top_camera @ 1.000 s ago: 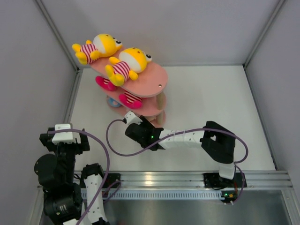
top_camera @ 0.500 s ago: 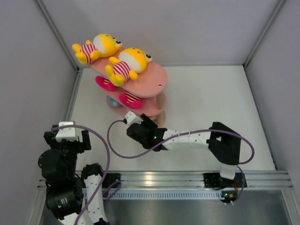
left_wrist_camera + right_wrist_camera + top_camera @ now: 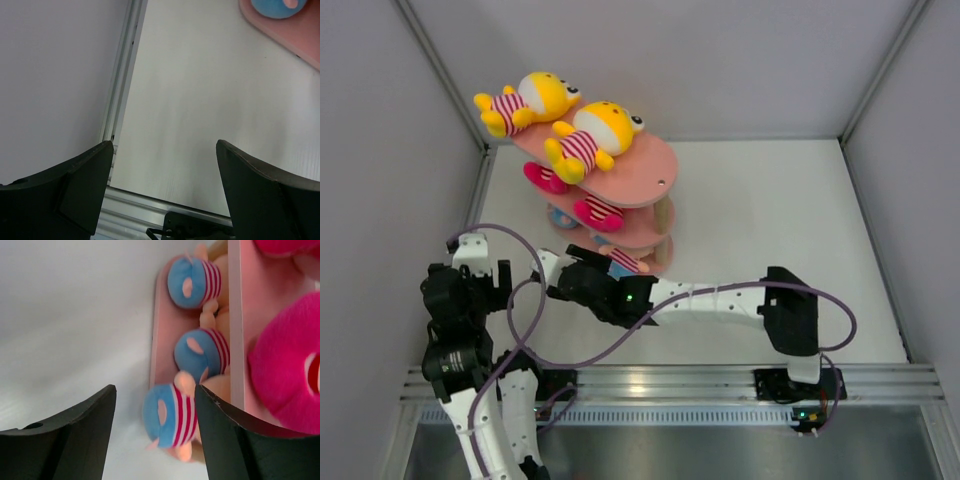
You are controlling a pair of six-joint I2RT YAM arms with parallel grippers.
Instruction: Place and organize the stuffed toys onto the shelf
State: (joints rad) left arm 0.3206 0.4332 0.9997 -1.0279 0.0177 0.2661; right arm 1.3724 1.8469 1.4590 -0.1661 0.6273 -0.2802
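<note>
The pink three-tier shelf (image 3: 642,172) stands at the back left. Two yellow toys (image 3: 588,136) lie on its top board and two pink toys (image 3: 597,212) on the middle board. Three beige-headed, blue-shirted toys lie on the bottom board (image 3: 161,340). The nearest of them (image 3: 169,422) lies clear of my right gripper's (image 3: 155,390) part-open fingers, at the board's end, blurred. In the top view my right gripper (image 3: 560,280) is just left of the shelf's front end. My left gripper (image 3: 164,145) is open and empty over bare table; in the top view the left gripper (image 3: 475,280) is near the left wall.
An aluminium rail (image 3: 122,85) runs along the left wall beside my left gripper. The shelf's bottom board corner (image 3: 300,42) with a blue toy (image 3: 277,7) shows at the top right of the left wrist view. Grey walls enclose the white table (image 3: 770,230).
My right gripper has drawn left, away from the shelf's front, and a blue-shirted toy now shows on the bottom board there. My left arm has come down and reached forward.
</note>
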